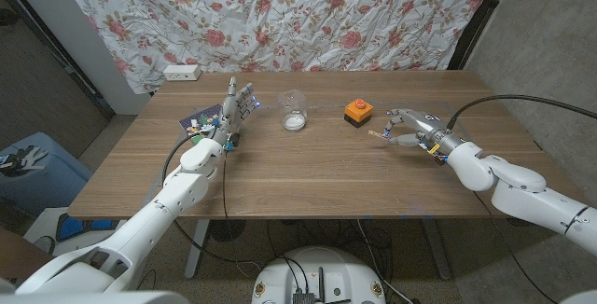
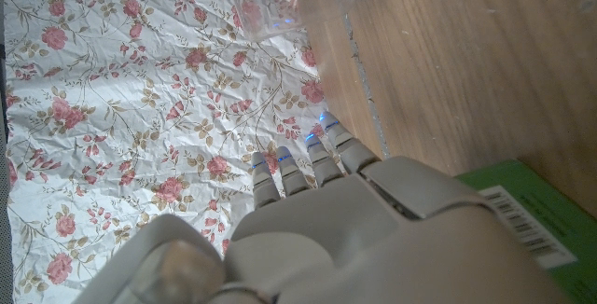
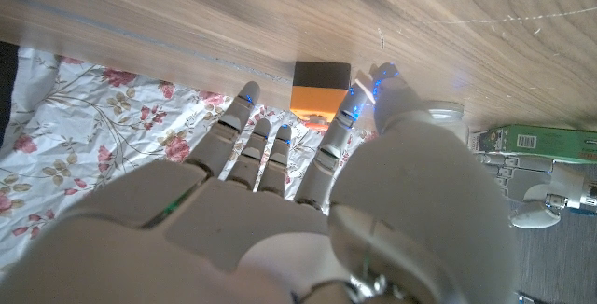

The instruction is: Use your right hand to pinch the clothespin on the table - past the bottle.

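The robot's right hand (image 1: 408, 128) pinches a small wooden clothespin (image 1: 379, 133) above the brown wooden table (image 1: 308, 178), beside an orange-and-black block (image 1: 358, 111); the left hand (image 1: 233, 108) stands with fingers apart.

The clothespin (image 1: 380, 134) is partly covered by the right hand (image 1: 408, 128), which grips it between thumb and finger. At the head view's nine o'clock, a blue object (image 1: 28, 159) is cut off.

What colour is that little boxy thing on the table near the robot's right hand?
The boxy thing is orange on top with a black base, clearest in the head view.
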